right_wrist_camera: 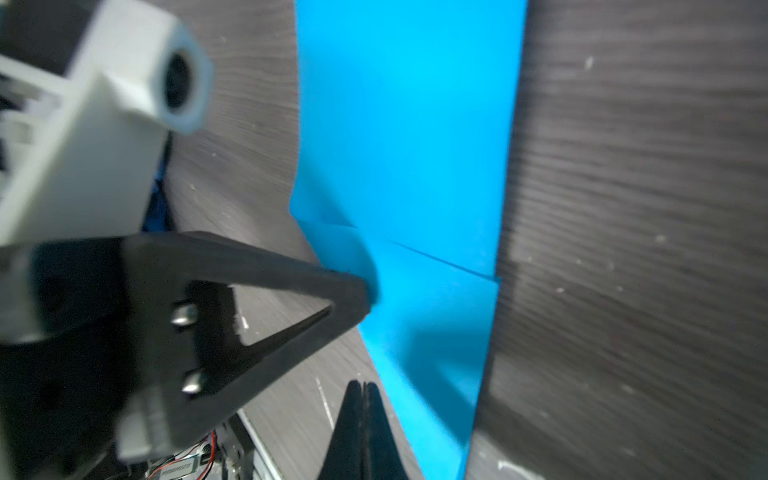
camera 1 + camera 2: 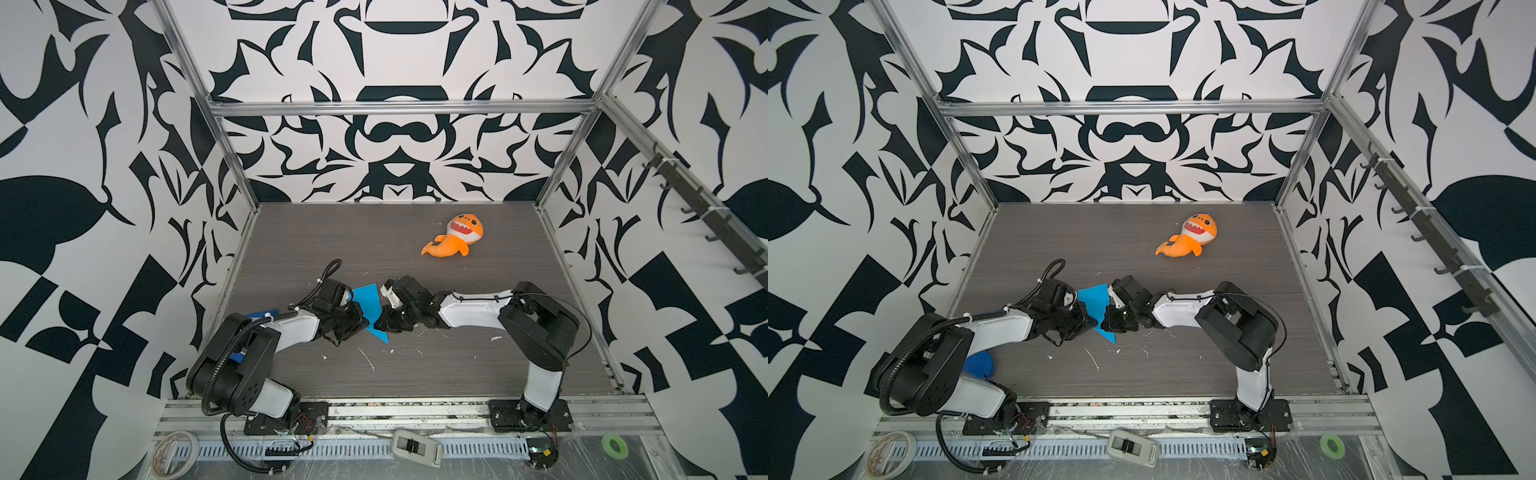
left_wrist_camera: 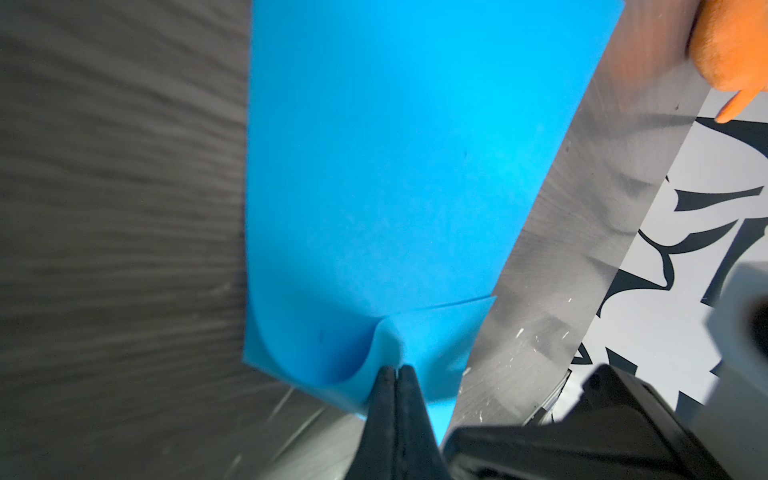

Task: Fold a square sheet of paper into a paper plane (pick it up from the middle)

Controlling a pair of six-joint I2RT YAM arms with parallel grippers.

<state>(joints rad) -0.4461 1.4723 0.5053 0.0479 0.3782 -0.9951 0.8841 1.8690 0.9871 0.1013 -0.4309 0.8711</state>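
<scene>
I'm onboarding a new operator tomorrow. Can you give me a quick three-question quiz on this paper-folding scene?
1. True or false: the orange shark plush touches the folded blue paper.
2. The left pincer and right pincer are both: A) wide open, B) shut, C) out of view.
3. Fill in: in both top views the paper lies ___ the two pincers.
Key: 1 false; 2 B; 3 between.

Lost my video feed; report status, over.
Left gripper shut, pinching the square sheet of paper. Right gripper shut beside its edge. Paper partly folded. Orange shark plush well clear.
</scene>
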